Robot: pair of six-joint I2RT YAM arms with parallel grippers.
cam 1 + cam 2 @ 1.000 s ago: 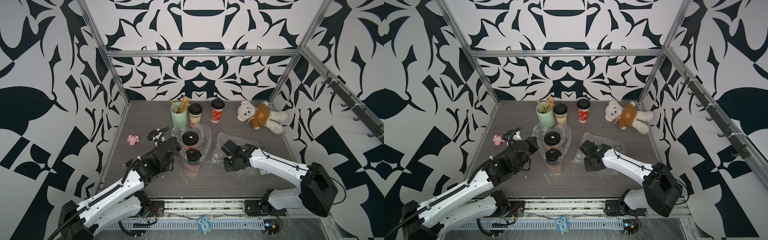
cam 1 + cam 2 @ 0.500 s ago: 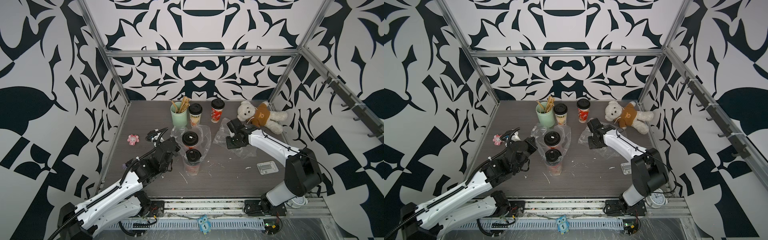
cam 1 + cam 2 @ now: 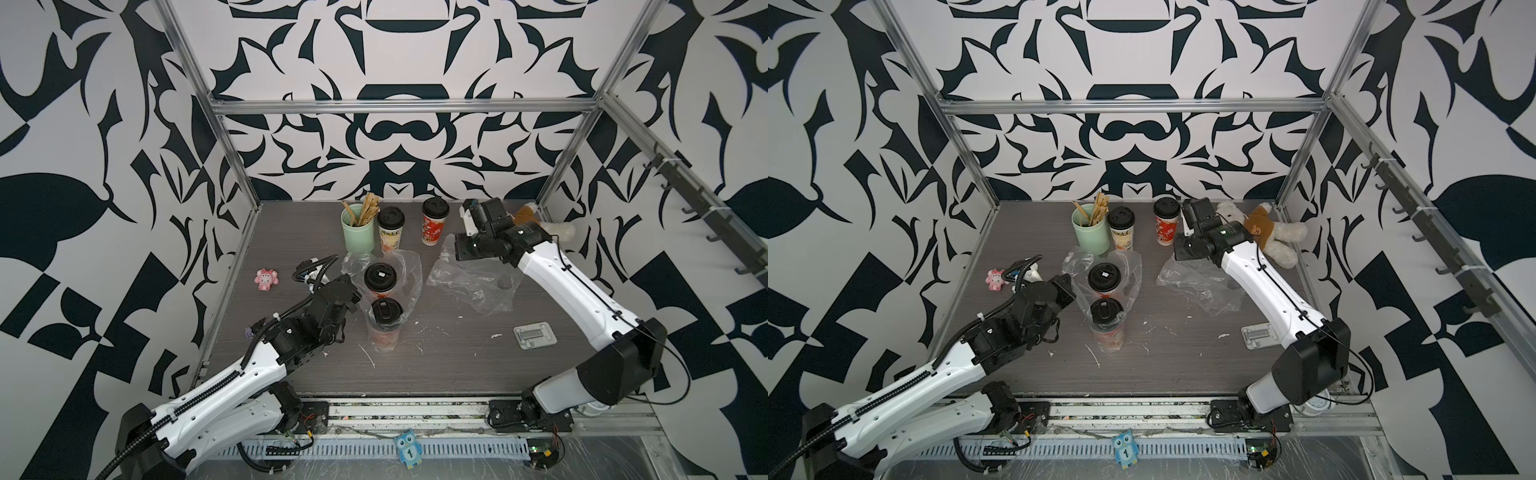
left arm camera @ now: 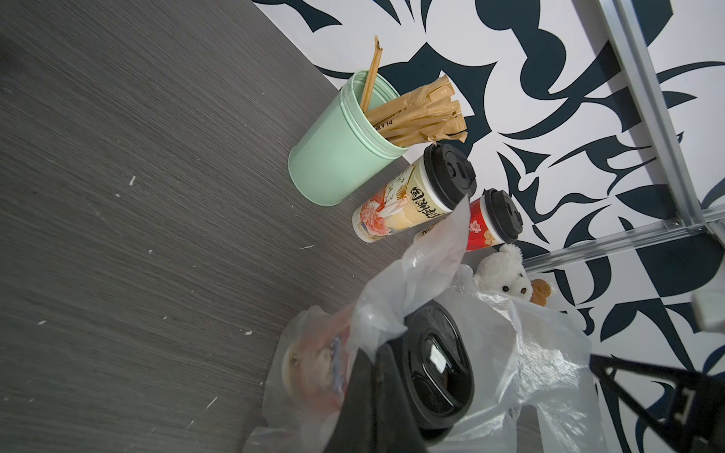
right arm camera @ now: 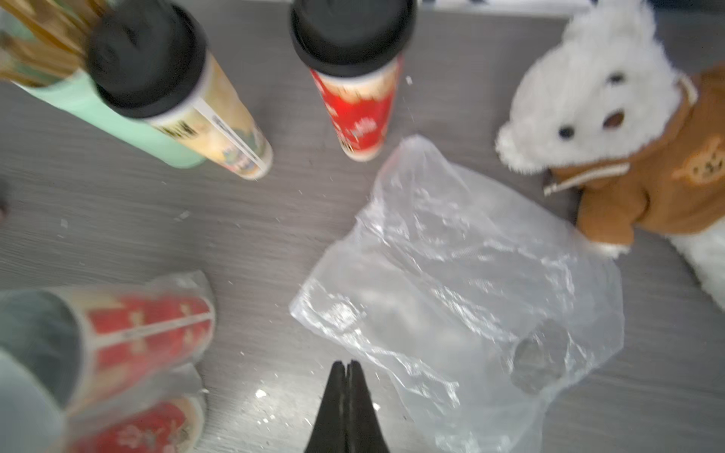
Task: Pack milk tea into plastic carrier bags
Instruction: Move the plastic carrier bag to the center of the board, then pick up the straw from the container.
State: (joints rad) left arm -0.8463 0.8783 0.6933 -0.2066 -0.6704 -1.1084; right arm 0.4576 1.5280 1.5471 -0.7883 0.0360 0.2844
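Note:
Two red-sleeved milk tea cups stand inside one clear plastic carrier bag at mid-table. My left gripper sits against that bag, shut on a fold of its film beside a black lid. A cream-yellow cup and a red cup stand free at the back. The second bag lies flat and empty. My right gripper hangs shut and empty over the bare table at that bag's near edge, close to the free red cup.
A mint-green holder of brown sticks stands beside the cream-yellow cup. A teddy bear lies at the back right, behind my right arm. A pink toy sits at the left, and a flat grey plate at the front right.
My right arm has swung from the front of the empty bag towards the back, near the free red cup, uncovering the grey plate. The left arm and its bag have stayed put.

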